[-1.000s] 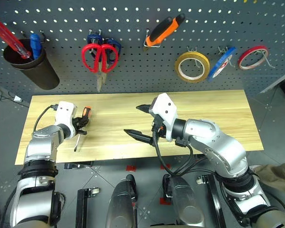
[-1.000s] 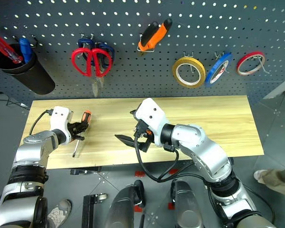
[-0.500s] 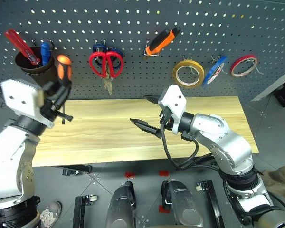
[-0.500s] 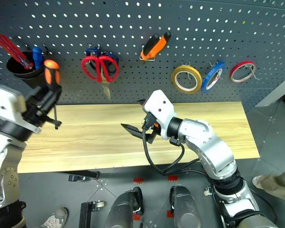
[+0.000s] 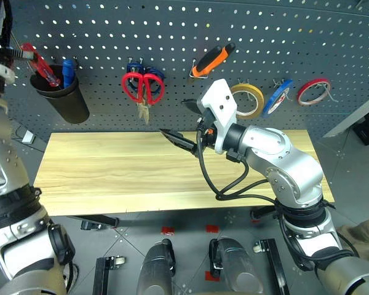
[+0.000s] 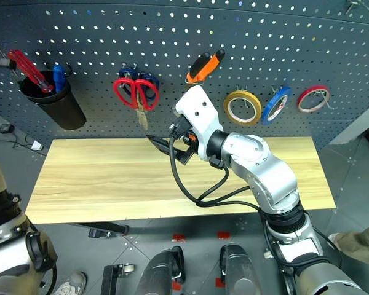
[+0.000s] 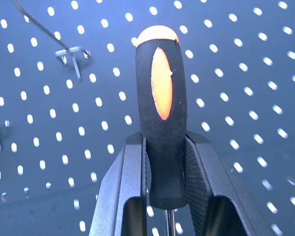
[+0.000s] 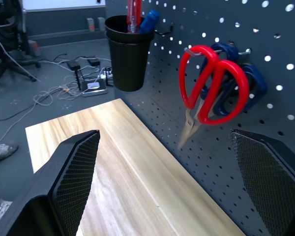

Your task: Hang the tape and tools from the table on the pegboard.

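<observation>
Now the pegboard [image 7: 246, 73] stands just beyond the left gripper [image 7: 166, 162], whose fingers clamp one screwdriver [image 7: 160, 113], handle pointing away. Beyond the wide-open, empty right gripper [image 8: 172, 182] hang two scissors [image 8: 214, 88]; further right, three tape rings [image 6: 243, 107].

Table [image 5: 111, 178] top is bare, so I've got free passage across it. My right gripper [image 5: 179, 120] hangs wide open over the back edge at about 12 o'clock, blocking the approach to the red scissors [image 5: 142, 88] and pliers [image 5: 212, 58]. Black cup [image 5: 64, 98] juts off the pegboard [image 5: 172, 31] at 10 o'clock. Tape rings [image 5: 249, 99] crowd 1 to 2 o'clock. Bare hooks [image 7: 73, 54] in front of my left gripper [image 7: 164, 162], with open board around them.
</observation>
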